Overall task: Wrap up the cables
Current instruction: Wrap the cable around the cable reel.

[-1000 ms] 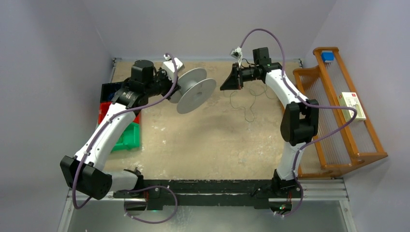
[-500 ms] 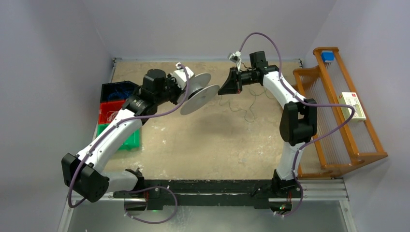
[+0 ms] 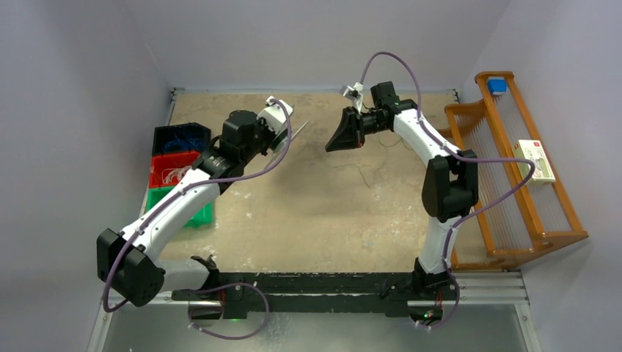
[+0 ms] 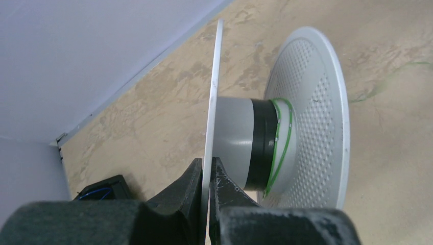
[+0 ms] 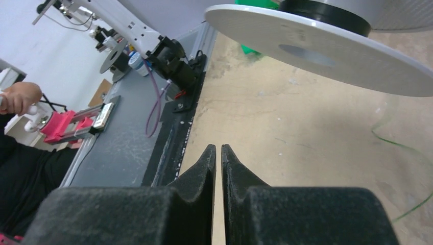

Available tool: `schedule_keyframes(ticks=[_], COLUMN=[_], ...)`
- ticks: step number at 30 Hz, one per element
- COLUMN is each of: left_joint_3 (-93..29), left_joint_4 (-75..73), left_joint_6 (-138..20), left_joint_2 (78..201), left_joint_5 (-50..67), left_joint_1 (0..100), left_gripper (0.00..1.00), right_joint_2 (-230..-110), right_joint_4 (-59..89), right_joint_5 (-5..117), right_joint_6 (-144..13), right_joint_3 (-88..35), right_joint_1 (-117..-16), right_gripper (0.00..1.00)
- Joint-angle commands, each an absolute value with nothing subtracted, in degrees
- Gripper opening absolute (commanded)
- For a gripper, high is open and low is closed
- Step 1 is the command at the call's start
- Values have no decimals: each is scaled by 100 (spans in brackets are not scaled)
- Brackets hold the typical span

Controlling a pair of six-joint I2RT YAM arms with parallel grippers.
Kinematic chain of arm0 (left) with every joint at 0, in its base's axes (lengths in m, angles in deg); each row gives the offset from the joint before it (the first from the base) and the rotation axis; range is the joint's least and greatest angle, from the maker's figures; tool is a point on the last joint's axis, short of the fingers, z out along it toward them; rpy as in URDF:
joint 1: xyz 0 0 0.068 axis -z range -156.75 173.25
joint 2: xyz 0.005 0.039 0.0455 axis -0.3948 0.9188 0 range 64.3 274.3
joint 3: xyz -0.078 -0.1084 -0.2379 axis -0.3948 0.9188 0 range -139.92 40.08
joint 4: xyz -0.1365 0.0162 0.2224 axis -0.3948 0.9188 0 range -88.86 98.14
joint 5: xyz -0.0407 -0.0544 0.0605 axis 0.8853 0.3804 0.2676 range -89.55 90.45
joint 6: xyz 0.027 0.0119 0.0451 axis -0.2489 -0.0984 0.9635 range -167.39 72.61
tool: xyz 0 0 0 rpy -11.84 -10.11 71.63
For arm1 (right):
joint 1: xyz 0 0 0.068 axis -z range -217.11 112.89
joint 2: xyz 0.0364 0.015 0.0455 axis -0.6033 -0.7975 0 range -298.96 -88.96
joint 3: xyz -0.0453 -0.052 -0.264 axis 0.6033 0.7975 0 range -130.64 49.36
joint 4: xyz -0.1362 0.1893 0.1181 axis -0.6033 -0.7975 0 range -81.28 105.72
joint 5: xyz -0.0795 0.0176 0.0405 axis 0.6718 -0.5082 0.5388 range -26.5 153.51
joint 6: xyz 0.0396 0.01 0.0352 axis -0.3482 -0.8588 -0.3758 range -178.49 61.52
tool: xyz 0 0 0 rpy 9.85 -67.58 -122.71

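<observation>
Tan, scuffed tabletop (image 3: 308,213) with loose green cable (image 5: 393,143), between lilac walls (image 3: 330,37).

My table (image 3: 308,213): tan, stained.
Left edge, top view: black bin (image 3: 180,137), red bin (image 3: 170,170), green bin (image 3: 192,209).
Right edge, right wrist view: loose green cable (image 5: 403,147).

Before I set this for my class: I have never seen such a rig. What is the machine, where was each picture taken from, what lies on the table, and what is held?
Two robot arms are bolted to a table. One picture looks down; the other two come from a camera on each wrist. The left gripper pinches one flange of a grey spool, with green cable wound on its hub. The right gripper is nearly shut, nothing visible in it. Loose cable lies on the table; coloured bins and a wooden rack stand at its sides.
</observation>
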State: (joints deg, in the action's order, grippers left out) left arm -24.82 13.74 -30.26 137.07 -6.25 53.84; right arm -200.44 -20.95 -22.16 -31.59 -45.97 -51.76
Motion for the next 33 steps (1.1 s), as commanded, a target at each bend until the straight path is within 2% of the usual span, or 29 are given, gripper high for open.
schedule_keyframes(ticks=[1, 5, 8, 13, 17, 20, 24, 29, 33], left_joint_3=[-2517, -2718, -2870, -3430, -4015, -4443, -4833, -5326, -5680], left_joint_4=[544, 746, 857, 1250, 1617, 1860, 2014, 2179, 2264], left_joint_6=[-3251, -3366, -3418, -3621, -3860, -4005, -4196, -4501, -4692], left_joint_2=[13664, 13766, 13750, 13759, 13815, 13891, 13956, 14143, 14277], left_joint_5=[-1257, -1232, -1200, -990, -684, -566, -412, -37, 368], left_joint_1=[5434, 5444, 5445, 5445, 5445, 5445, 5437, 5434, 5420], left_gripper=[0, 0, 0, 0, 0, 0, 0, 0, 0], right_joint_2=[-20051, -20379, -20361, -20586, -20625, -20150, -19233, -17930, -17843], right_joint_4=[-2636, -4325, -4418, -4335, -2897, -1379, 22, 2435, 2440], right_joint_5=[-3170, -2777, -2553, -2079, -1044, 638, 801, 940, 1198], right_joint_6=[-2624, -922, -470, -320, -2088, -3658, -3592, -3142, -2189], right_joint_3=[-4847, -5374, -5317, -5375, -5133, -4534, -3552, -1815, -1483], right_joint_1=[-5255, -5255, -5250, -5299, -5434, -5627, -5709, -5961, -6397], right_gripper=[12, 22, 29, 33, 34, 35, 43, 67, 72])
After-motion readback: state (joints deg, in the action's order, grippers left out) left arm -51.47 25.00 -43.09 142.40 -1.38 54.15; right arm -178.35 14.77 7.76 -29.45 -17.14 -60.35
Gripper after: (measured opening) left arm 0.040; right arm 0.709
